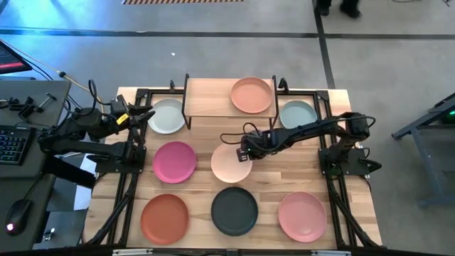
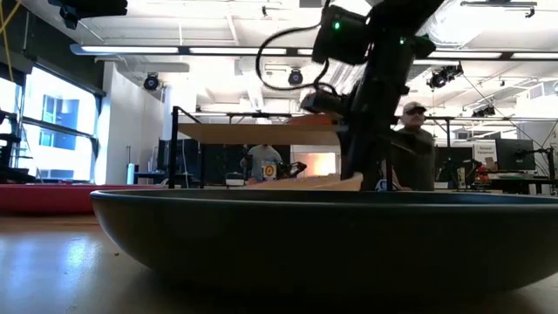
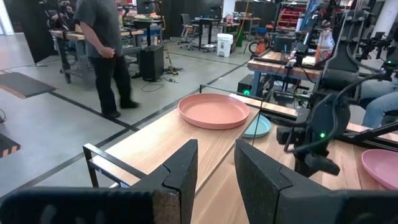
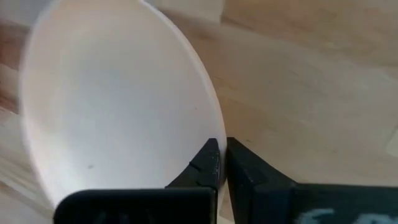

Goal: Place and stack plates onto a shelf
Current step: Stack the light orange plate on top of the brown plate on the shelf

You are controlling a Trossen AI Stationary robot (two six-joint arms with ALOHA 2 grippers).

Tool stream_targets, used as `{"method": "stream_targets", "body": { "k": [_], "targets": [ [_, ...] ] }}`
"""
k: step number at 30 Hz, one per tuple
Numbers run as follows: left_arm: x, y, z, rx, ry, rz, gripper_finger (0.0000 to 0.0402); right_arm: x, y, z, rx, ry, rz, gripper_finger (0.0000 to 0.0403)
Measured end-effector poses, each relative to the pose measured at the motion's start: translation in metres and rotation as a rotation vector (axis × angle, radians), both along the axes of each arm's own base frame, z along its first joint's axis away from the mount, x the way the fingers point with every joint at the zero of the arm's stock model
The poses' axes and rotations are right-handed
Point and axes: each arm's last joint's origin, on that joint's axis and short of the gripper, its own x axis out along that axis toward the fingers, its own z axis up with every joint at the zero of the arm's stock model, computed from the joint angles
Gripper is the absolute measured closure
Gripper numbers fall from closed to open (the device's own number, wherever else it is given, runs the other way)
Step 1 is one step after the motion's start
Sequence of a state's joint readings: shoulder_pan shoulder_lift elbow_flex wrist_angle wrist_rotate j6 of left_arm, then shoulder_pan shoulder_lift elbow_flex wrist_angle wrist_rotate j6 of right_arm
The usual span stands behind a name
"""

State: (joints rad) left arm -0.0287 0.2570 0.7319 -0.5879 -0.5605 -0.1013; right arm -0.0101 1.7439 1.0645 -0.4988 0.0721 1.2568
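Note:
The shelf point(image 1: 210, 99) stands at the table's far middle, and a peach plate point(image 1: 252, 94) rests flat on the right half of its wooden top. A pale tan plate point(image 1: 229, 163) lies at the table's centre, just in front of the shelf. My right gripper point(image 1: 245, 151) is shut on this plate's far right rim. My left gripper point(image 1: 142, 117) waits open at the far left, level and pointing toward the shelf, with nothing between its fingers point(image 3: 186, 165). My right gripper pinches the tan plate's rim point(image 4: 210, 134) on its far right side, one finger point(image 4: 205, 163) over the inner face and the other outside. The fingers slant down from the table's right. In the low view the plate point(image 2: 305, 181) tilts, gripped side higher; the charcoal plate hides its lower edge.
Two pale grey-green plates point(image 1: 167, 115) point(image 1: 297, 114) flank the shelf. A magenta plate point(image 1: 174, 161) lies left of the tan one. Terracotta point(image 1: 165, 218), charcoal point(image 1: 234, 210) and pink point(image 1: 302, 215) plates line the near edge. People stand in the room beyond.

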Motion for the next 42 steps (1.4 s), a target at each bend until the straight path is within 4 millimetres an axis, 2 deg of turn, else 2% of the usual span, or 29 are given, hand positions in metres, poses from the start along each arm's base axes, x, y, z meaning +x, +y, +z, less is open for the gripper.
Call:
{"method": "stream_targets", "body": {
  "k": [14, 27, 33, 42],
  "targets": [
    [0.000, 0.000, 0.000, 0.000, -0.001, 0.000, 0.0306, -0.011, -0.001, 0.038, -0.056, -0.108, 0.018, 0.0403],
    [0.000, 0.000, 0.000, 0.000, -0.003, 0.000, 0.0306, -0.037, -0.006, 0.096, -0.148, -0.306, 0.002, 0.0403],
    [0.000, 0.000, 0.001, 0.001, -0.010, 0.012, 0.0306, -0.055, -0.023, 0.121, -0.223, -0.381, -0.028, 0.0403],
    [-0.001, 0.002, 0.001, 0.010, -0.010, 0.087, 0.0306, -0.081, -0.069, 0.143, -0.351, -0.415, -0.089, 0.0403]
  ]
}}
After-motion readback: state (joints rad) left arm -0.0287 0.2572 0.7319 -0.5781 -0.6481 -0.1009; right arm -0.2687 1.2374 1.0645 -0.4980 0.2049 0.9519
